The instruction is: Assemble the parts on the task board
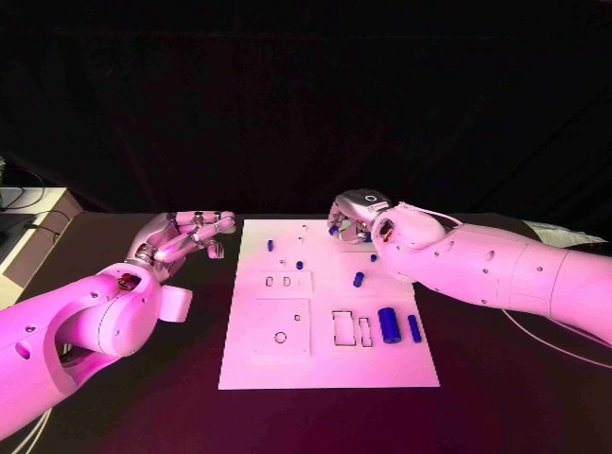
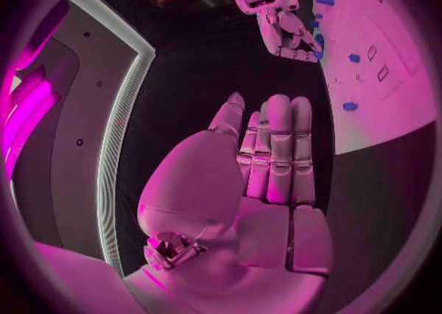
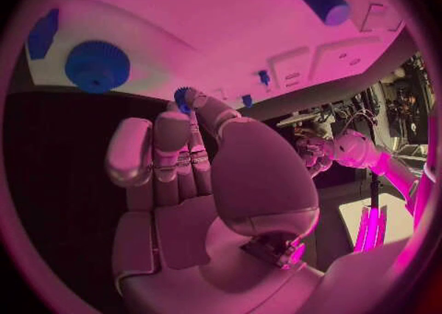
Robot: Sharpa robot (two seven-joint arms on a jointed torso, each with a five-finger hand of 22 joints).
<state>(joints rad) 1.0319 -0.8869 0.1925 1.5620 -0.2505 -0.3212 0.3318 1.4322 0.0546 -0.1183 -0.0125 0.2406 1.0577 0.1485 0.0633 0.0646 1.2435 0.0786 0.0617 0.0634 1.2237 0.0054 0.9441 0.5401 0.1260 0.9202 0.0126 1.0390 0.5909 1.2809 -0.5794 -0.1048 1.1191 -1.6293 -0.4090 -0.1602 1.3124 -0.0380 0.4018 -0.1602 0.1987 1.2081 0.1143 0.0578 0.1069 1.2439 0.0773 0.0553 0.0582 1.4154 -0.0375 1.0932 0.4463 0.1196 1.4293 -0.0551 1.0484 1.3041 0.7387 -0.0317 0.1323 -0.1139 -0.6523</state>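
The white task board (image 1: 330, 364) lies in the middle of the black table. Over its far right part my right hand (image 1: 361, 218) pinches a small blue toothed part (image 3: 184, 97) between thumb and fingertip, just above the board. My left hand (image 1: 191, 234) hovers left of the board's far corner, fingers apart (image 2: 276, 153), holding nothing. A thick blue cylinder (image 1: 389, 324) and a slimmer one (image 1: 415, 328) lie near the board's right edge. Small blue pegs (image 1: 358, 279) (image 1: 300, 265) (image 1: 271, 244) dot the middle. A blue gear (image 3: 96, 65) sits by my right hand.
Rectangular recesses (image 1: 346, 328) and small slots (image 1: 287, 281) are cut into the board. A pale cabinet with cables (image 1: 26, 232) stands at the table's far left. A thin cable (image 1: 551, 345) trails under my right arm. Bare black table (image 1: 142, 407) surrounds the board.
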